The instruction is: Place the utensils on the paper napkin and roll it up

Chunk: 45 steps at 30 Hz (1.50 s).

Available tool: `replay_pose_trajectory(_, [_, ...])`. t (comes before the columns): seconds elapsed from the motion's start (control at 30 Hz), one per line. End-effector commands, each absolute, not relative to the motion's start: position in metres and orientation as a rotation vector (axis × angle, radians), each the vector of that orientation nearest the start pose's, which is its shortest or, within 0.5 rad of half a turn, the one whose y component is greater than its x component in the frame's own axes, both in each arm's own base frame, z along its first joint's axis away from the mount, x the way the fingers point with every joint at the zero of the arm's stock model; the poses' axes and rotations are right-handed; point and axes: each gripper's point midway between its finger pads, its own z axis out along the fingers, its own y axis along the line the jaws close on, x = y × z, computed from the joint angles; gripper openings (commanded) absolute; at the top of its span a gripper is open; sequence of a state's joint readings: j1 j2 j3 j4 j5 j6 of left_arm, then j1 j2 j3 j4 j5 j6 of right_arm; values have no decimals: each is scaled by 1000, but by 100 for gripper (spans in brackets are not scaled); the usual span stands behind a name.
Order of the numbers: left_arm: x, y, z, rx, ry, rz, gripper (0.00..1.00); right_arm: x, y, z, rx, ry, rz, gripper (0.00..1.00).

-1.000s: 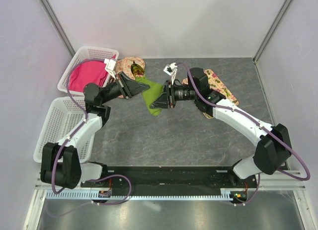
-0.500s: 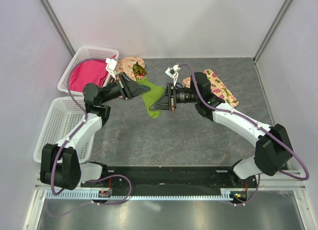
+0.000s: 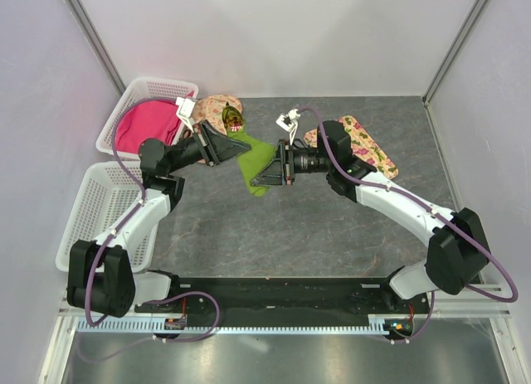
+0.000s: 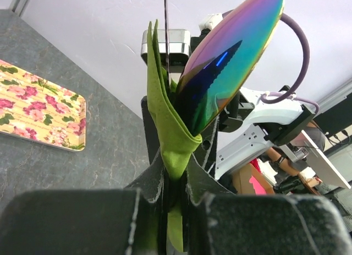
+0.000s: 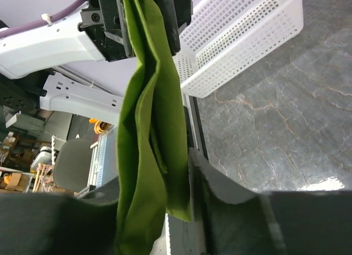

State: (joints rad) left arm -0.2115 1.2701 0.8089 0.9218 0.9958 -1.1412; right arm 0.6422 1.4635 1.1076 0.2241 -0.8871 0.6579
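We see the paper napkin (image 3: 259, 157) up off the table (image 3: 315, 235), slung between the two arms over the middle of the work area. The left gripper (image 3: 236, 146) has its jaws pinching the napkin's upper left end. The right gripper (image 3: 253, 180) has its jaws pinching the lower end from the opposite side, so the two grippers sit nose to nose with only green paper between them.

On the left wrist camera we look straight up the fold. The napkin is doubled over and rises from between the dark fingers (image 4: 71, 222). Tucked in the fold is a spoon (image 4: 231, 51), its rainbow-sheened bowl standing well clear of the paper's edge. Beside it a thin dark utensil (image 4: 165, 18) pokes up out of the top of the fold.

On the right wrist camera the napkin hangs as a long, creased strip, squeezed between that gripper's pads at the bottom of the view. The left gripper clamps it at the top.

Around them we have a floral mat (image 3: 369, 148) beneath the right arm and another floral mat (image 3: 217, 106) behind the left gripper. A pink cloth (image 3: 145, 128) lies in the far white basket (image 3: 158, 83), and a near white basket (image 3: 95, 206) sits at the table's left edge.
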Motion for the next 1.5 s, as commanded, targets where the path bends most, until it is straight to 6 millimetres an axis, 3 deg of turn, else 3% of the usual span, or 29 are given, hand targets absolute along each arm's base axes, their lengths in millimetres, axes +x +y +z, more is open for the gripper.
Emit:
replay_pose_trajectory(0.0, [273,-227,387,395,1380,-1634,2,231,358,313,-770,1777,1616,1])
replay_pose_trajectory(0.1, [273,-227,387,395,1378,-1633,2,231,356,312,-787,1755,1594,0])
replay_pose_trajectory(0.13, [274,-227,387,397,1378,-1632,2,235,356,312,-768,1766,1580,10])
replay_pose_trajectory(0.17, [274,-227,388,394,1378,-1631,2,236,355,306,-754,1805,1570,34])
replay_pose_trajectory(0.2, [276,-227,387,387,1378,-1623,2,238,355,303,-748,1827,1560,64])
replay_pose_trajectory(0.3, [285,-226,383,346,1398,-1602,2,252,342,303,-709,1848,1444,77])
replay_pose_trajectory(0.5, [315,-223,362,234,1491,-1517,2,283,290,301,-630,1919,1098,81])
replay_pose_trajectory(0.67, [335,-220,346,168,1568,-1442,2,284,265,323,-667,1879,993,78])
replay_pose_trajectory(0.77, [340,-219,339,154,1597,-1420,2,279,266,339,-708,1824,1003,75])
replay_pose_trajectory(0.93, [341,-219,339,157,1606,-1403,2,282,287,364,-734,1751,1061,68])
replay_pose_trajectory(1.03, [338,-220,340,165,1608,-1409,2,283,305,364,-747,1739,1095,66])
replay_pose_trajectory(1.13, [333,-222,341,171,1610,-1427,2,287,320,350,-754,1774,1124,66])
replay_pose_trajectory(1.47, [312,-229,353,219,1576,-1500,2,295,337,325,-763,1811,1131,73])
